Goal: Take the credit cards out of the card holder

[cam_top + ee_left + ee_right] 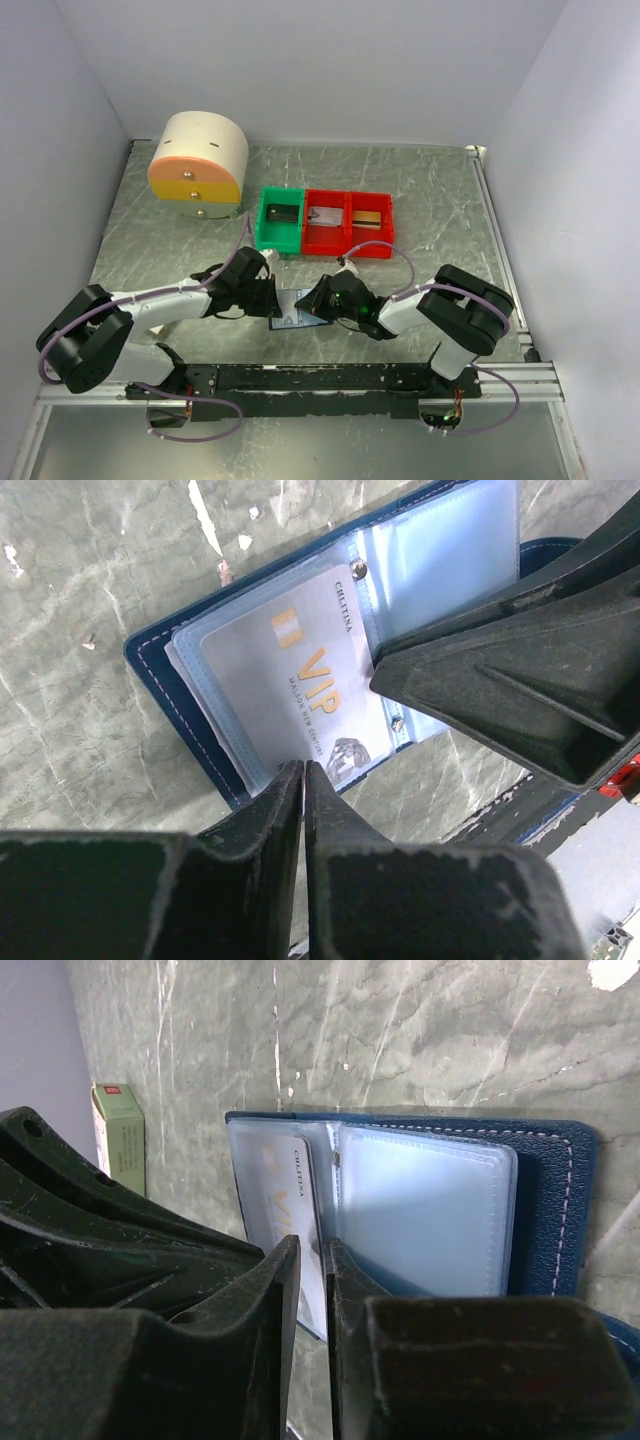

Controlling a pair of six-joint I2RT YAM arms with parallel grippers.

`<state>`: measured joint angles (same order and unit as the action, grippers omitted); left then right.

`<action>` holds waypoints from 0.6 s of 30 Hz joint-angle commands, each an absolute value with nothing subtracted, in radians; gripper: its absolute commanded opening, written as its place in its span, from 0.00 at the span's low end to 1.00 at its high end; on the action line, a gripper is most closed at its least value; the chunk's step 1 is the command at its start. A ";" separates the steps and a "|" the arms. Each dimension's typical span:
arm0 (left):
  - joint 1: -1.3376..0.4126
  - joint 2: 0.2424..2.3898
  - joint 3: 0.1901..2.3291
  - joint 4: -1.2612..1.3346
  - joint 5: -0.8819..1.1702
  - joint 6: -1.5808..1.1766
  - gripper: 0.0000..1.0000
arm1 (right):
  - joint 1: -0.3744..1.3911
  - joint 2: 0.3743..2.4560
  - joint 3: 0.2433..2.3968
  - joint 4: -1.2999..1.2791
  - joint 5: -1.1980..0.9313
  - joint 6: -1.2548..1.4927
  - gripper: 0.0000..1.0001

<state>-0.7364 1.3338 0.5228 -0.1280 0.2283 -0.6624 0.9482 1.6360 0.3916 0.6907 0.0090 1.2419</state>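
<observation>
- Two grippers crowd one open card holder (290, 320), which lies flat on the table (430, 200) between them, near the front rail.
- Left gripper (303, 772): jaws drawn to a slit at the near edge of the clear sleeve holding the silver credit card (300, 670). I cannot tell whether anything is pinched.
- Right gripper (312, 1260): part open at the sleeve's edge, just beside the spine.
- Bare table lies beyond the holder's stitched navy border. The bins (325, 222) stand farther back, side by side.
</observation>
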 commanded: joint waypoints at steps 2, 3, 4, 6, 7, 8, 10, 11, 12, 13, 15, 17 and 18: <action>-0.752 1.310 0.546 -0.184 0.135 -0.667 0.20 | 0.943 1.653 0.393 0.679 -0.004 1.226 0.18; -0.753 1.297 0.545 -0.187 0.130 -0.670 0.22 | 0.943 1.651 0.391 0.674 -0.001 1.228 0.18; -0.752 1.283 0.545 -0.187 0.128 -0.670 0.23 | 0.942 1.650 0.391 0.671 0.001 1.227 0.18; -0.753 1.263 0.547 -0.193 0.120 -0.673 0.25 | 0.943 1.647 0.393 0.666 0.003 1.223 0.18; -0.754 1.258 0.550 -0.199 0.114 -0.673 0.26 | 0.943 1.647 0.396 0.662 0.002 1.219 0.18; -0.755 1.256 0.553 -0.202 0.110 -0.673 0.26 | 0.942 1.647 0.398 0.659 0.001 1.216 0.18; -0.753 1.261 0.553 -0.199 0.110 -0.670 0.27 | 0.943 1.653 0.401 0.661 -0.005 1.213 0.18; -0.755 1.269 0.550 -0.192 0.113 -0.669 0.27 | 0.943 1.657 0.402 0.667 -0.008 1.214 0.19; -0.755 1.278 0.546 -0.182 0.119 -0.669 0.26 | 0.943 1.661 0.403 0.672 -0.012 1.213 0.19; -0.754 1.293 0.543 -0.175 0.126 -0.670 0.26 | 0.943 1.666 0.404 0.678 -0.017 1.215 0.19; -0.757 1.311 0.537 -0.163 0.132 -0.674 0.24 | 0.942 1.675 0.406 0.690 -0.027 1.214 0.19; -0.761 1.332 0.533 -0.154 0.132 -0.676 0.23 | 0.943 1.680 0.405 0.698 -0.035 1.215 0.19; -0.762 1.338 0.532 -0.152 0.130 -0.677 0.22 | 0.942 1.681 0.406 0.703 -0.039 1.215 0.19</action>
